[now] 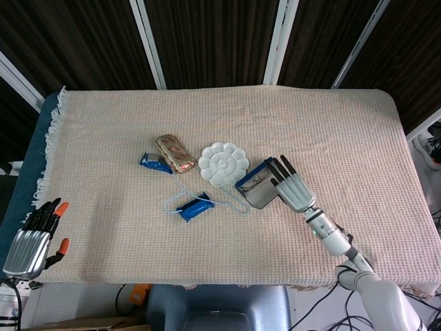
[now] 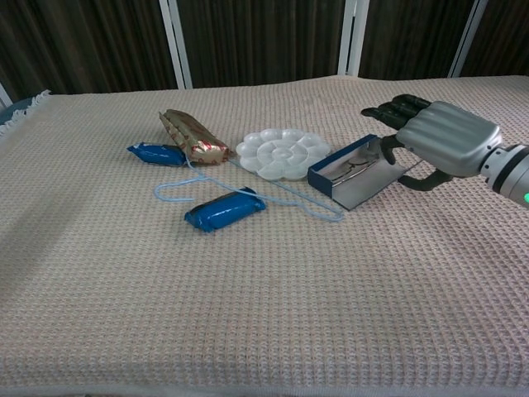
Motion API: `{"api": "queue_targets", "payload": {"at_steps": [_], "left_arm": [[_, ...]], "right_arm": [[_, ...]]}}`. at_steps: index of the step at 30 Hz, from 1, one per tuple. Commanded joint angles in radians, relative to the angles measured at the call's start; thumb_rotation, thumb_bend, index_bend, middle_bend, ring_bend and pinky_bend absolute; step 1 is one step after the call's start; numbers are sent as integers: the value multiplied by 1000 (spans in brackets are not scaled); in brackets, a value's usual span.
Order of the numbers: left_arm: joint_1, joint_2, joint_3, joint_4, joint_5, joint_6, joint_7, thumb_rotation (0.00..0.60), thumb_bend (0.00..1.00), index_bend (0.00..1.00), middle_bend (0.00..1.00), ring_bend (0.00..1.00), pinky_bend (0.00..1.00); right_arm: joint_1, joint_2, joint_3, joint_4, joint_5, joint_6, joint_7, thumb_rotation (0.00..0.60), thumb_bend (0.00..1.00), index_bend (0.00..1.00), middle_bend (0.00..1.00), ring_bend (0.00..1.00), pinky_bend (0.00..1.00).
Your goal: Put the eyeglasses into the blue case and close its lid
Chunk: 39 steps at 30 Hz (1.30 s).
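Blue case (image 1: 256, 183) (lid ajar, eyeglasses (image 2: 353, 169) inside) lies diagonally toward the palette (image 1: 223, 164), right hand (image 1: 293, 190) fingers extended against its lid.

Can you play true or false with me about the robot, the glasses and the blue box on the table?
1. The eyeglasses are lying inside the blue case. True.
2. The case lid is shut flat on the case. False: it is lifted only partway and the case is open.
3. The right hand is at the lid. True.
4. The left hand is holding the white flower-shaped dish. False: it is at the near left edge of the table, holding nothing, and the dish sits beside the case.
5. A light blue hanger lies on the cloth. True.
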<state>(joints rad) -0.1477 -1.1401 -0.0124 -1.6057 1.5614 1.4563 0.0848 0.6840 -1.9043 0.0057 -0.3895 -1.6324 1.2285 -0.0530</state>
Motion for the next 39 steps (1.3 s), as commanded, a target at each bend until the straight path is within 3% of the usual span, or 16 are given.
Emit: {"api": "queue_targets", "payload": {"at_steps": [1, 14, 21, 32, 39], "left_arm": [[1, 1, -1, 0, -1, 2, -2, 600, 416, 0, 0, 0, 147], [5, 0, -1, 7, 7, 14, -6, 600, 415, 0, 0, 1, 148], [6, 3, 3, 10, 22, 21, -22, 600, 414, 0, 0, 1, 148], [7, 6, 4, 17, 36, 31, -45, 600, 414, 0, 0, 1, 147], [9, 9, 5, 17, 39, 37, -56, 600, 413, 0, 0, 1, 147]], "right_arm": [[11, -7, 2, 2, 1, -10, -9, 600, 503, 620, 64, 0, 0], [15, -8, -21, -13, -11, -25, -43, 600, 546, 676, 92, 0, 0], [-2, 17, -33, -51, -18, -6, -56, 600, 625, 710, 107, 0, 0], [-63, 89, -53, -169, -32, 79, -73, 600, 655, 726, 108, 0, 0], [-139, 140, -91, -232, -57, 154, -63, 600, 656, 726, 108, 0, 0]]}}
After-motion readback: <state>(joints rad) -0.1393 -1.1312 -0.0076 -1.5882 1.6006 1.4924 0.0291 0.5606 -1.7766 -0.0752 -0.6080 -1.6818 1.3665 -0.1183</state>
